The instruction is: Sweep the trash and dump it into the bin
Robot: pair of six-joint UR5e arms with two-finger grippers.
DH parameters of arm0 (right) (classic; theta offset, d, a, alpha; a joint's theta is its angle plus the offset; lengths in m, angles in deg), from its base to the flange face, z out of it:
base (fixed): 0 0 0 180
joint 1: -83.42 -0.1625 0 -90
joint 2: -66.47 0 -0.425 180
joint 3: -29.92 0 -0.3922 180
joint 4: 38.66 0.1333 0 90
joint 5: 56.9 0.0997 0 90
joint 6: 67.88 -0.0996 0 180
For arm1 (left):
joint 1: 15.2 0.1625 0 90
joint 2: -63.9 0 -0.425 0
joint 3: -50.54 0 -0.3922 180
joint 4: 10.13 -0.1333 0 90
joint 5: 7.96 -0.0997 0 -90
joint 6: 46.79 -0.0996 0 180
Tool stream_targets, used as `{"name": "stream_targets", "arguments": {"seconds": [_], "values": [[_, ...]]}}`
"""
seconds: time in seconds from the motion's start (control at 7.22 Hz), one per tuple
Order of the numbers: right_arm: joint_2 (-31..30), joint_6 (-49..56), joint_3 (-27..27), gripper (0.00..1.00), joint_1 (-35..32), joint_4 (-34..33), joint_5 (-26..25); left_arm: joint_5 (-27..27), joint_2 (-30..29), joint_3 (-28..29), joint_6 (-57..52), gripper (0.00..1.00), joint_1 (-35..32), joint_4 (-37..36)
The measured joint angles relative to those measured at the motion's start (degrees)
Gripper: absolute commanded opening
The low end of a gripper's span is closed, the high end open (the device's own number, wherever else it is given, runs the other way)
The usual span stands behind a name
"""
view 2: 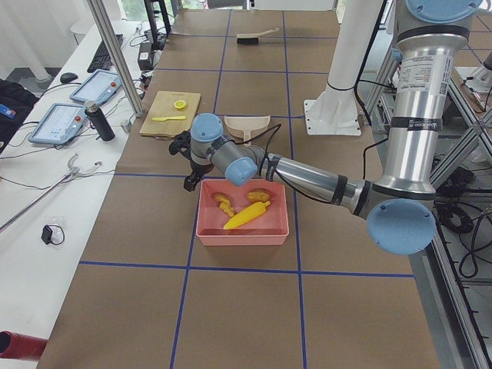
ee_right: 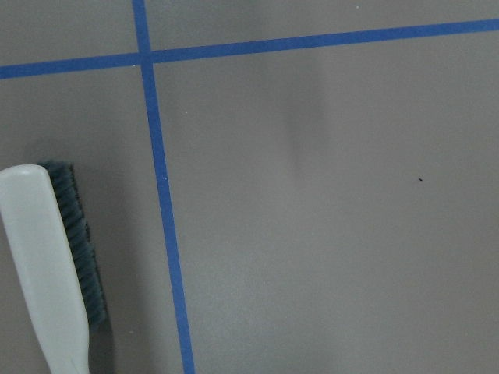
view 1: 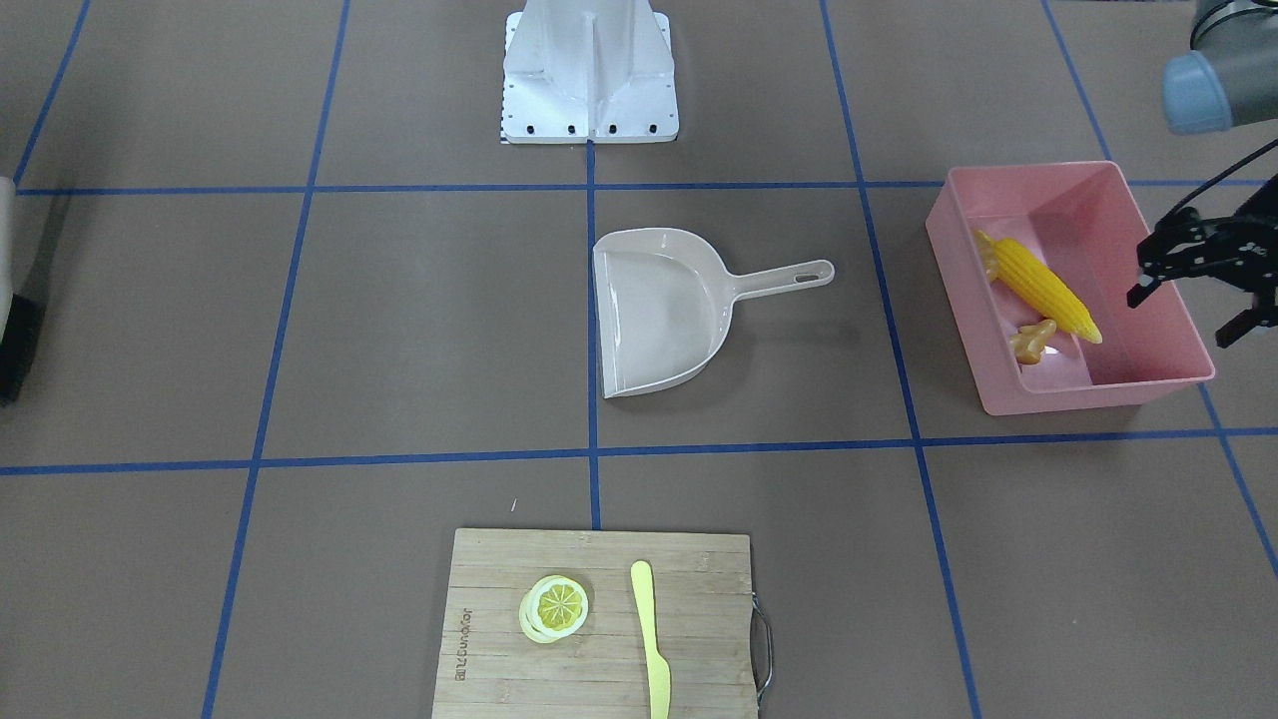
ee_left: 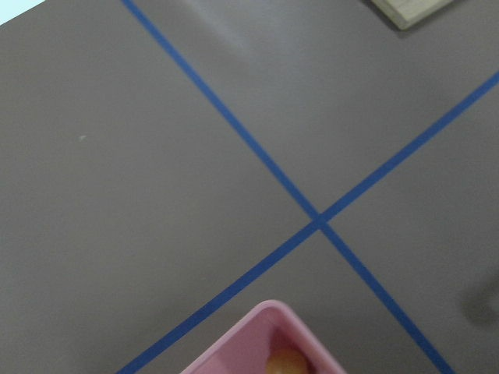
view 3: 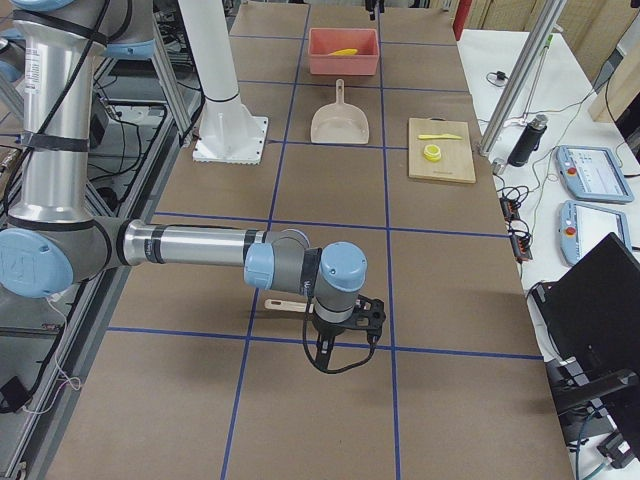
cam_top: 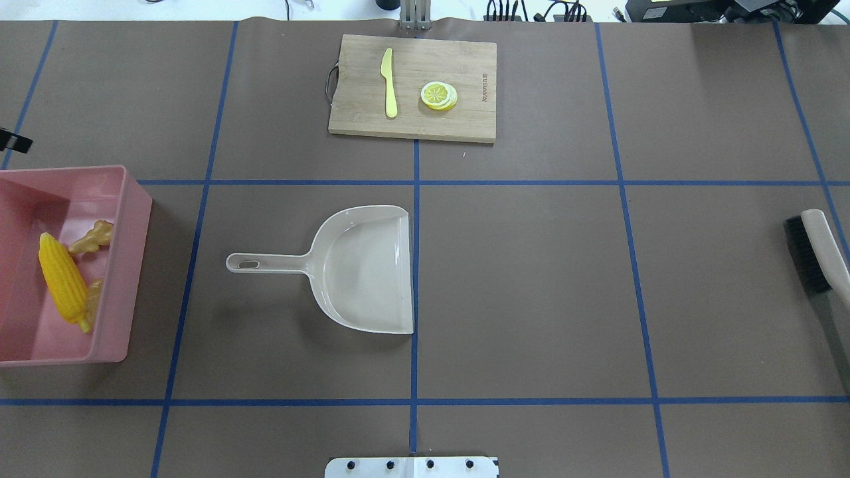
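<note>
The pink bin [view 1: 1148, 381] stands at the table's left end and also shows in the overhead view [cam_top: 136, 199]. In it lie the yellow corn cob [view 1: 1048, 290], the tan ginger root [view 1: 1033, 342] and the golden-brown potato [cam_top: 93, 296]. My left gripper [view 1: 1183, 315] is open and empty, hovering just outside the bin's outer wall; it also shows in the left exterior view [view 2: 187, 161]. My right gripper [view 3: 345, 325] hangs over the brush [view 3: 288, 305] at the table's right end; it is open.
The beige dustpan [view 1: 659, 310] lies empty at mid-table, handle toward the bin. A wooden cutting board [view 1: 499, 599] with a lemon slice [view 1: 554, 607] and a yellow knife [view 1: 651, 639] is on the operators' side. The brush [cam_top: 817, 259] lies on the table.
</note>
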Motion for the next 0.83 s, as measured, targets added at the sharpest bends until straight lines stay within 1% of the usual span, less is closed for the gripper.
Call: {"name": "stream_targets", "arguments": {"seconds": [0.14,0.42,0.55,0.83], "values": [[0.1,-0.1,0.0,1.00,0.0,0.0,0.0,2.0,1.9,0.2,-0.2,0.99,-3.1,-2.4],[0.4,-2.1,-0.1,1.00,0.0,-0.1,0.6,2.9,8.0,1.4,-0.6,0.99,-8.4,-3.9],[1.3,-5.6,0.0,1.00,0.1,-0.1,1.7,2.9,11.3,1.9,-2.2,0.98,-10.8,-4.1],[4.5,-9.9,1.6,1.00,0.8,0.3,3.0,2.9,16.6,1.5,-7.8,0.98,-12.7,-6.3]]}}
